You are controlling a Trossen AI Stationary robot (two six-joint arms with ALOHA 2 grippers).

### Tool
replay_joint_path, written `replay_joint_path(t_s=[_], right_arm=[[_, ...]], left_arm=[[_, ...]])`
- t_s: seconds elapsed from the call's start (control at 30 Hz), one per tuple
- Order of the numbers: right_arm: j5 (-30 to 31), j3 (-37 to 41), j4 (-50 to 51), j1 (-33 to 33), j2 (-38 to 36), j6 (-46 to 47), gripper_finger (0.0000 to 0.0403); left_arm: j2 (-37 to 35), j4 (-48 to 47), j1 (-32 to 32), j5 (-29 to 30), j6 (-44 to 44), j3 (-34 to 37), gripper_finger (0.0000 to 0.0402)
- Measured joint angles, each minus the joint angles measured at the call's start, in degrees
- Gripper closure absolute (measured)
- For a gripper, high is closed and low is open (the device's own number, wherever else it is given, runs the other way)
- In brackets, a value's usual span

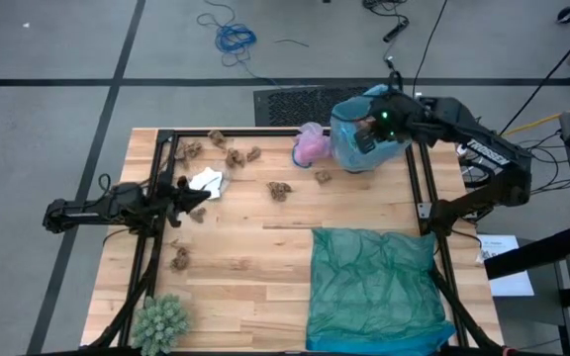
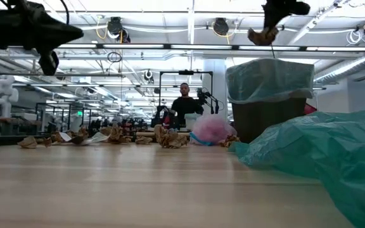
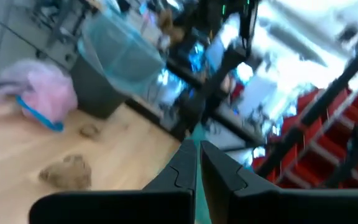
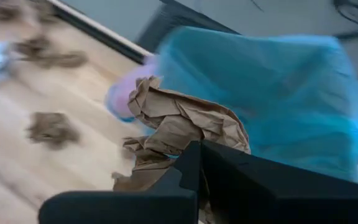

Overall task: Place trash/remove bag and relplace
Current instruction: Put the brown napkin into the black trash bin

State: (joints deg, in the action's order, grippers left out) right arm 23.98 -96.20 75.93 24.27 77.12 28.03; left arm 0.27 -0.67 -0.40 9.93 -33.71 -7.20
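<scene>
A dark bin (image 2: 268, 120) lined with the light blue bag (image 1: 349, 148) stands at the table's far right. My right gripper (image 2: 272, 18) hangs high over the bin's mouth, shut on a brown paper wad (image 4: 179, 121) of the trash. More brown lumps (image 1: 279, 190), a white scrap (image 1: 206, 181) and a pink wad (image 1: 312, 146) lie on the wood at the far left and middle. My left gripper (image 1: 202, 197) is shut and empty, held level above the table's left side near the white scrap. My right gripper pinches the crumpled brown wad between its two fingers, at the wad's edge (image 4: 188, 140) nearest the fingers. The fingers slant downward from the table's right. The wad hangs below the fingertips (image 2: 263, 35), lifted clear, above the bag's open rim.
A darker teal plastic bag (image 1: 374, 287) lies spread over the near right of the table. A green spiky ball (image 1: 161, 321) sits at the near left corner. Black frame rails (image 1: 156, 158) run along the table's left, far and right sides. A person stands in the room behind.
</scene>
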Motion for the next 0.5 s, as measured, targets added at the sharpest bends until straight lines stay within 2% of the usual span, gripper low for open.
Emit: replay_joint_path(t_s=[0.13,0.23,0.4,0.5], right_arm=[[-0.12,0.00,0.42,5.15,1.49,-1.66,0.0398],[-0.73,0.00,0.51,8.09,2.78,-3.04,0.0380],[-6.46,0.00,0.25,11.76,5.50,-5.05,0.0319],[-6.72,0.00,-0.18,12.48,6.98,-8.38,0.0269]], left_arm=[[0.00,3.90,0.00,3.67,-0.46,0.00,0.0381],[0.00,6.88,0.00,4.63,-0.43,0.00,0.0381],[0.00,7.64,0.00,5.29,-0.42,0.00,0.0381],[0.00,7.68,0.00,5.31,-0.42,0.00,0.0381]])
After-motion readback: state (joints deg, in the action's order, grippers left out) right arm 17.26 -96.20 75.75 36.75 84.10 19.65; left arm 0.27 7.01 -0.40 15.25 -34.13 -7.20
